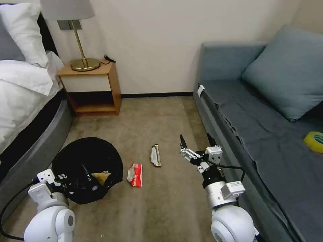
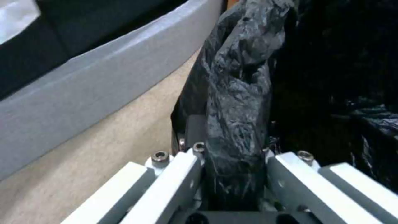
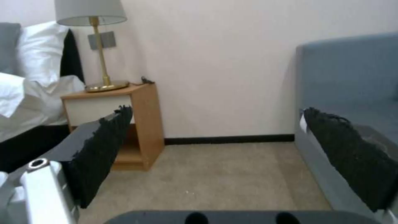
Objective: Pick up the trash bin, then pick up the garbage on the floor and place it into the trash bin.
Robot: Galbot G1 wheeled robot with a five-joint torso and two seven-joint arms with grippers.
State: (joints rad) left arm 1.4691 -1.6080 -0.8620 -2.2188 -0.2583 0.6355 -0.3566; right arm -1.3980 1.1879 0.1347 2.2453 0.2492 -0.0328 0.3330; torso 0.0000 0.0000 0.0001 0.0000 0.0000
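Observation:
The trash bin (image 1: 105, 146), lined with a crinkled black bag, hangs low at the left just above the carpet. My left gripper (image 1: 62, 176) is shut on its near rim; the left wrist view shows the bag-covered rim (image 2: 234, 102) pinched between the fingers (image 2: 186, 174). Inside the bin lie a small bottle (image 1: 87, 173) and a tan paper wrapper (image 1: 102, 177). On the carpet beside the bin lies a crumpled red-and-white wrapper (image 1: 135, 175), with a dark-and-gold snack bar wrapper (image 1: 155, 155) just beyond it. My right gripper (image 1: 196, 143) hovers open and empty to the right of the bar wrapper, its black pads (image 3: 104, 149) spread wide.
A bed (image 1: 23, 101) runs along the left, close to the bin. A wooden nightstand (image 1: 92, 85) with a brass lamp (image 1: 80, 43) stands at the back wall. A grey sofa (image 1: 262, 134) lines the right, with a yellow tape roll (image 1: 314, 141) on it. Carpet lies between them.

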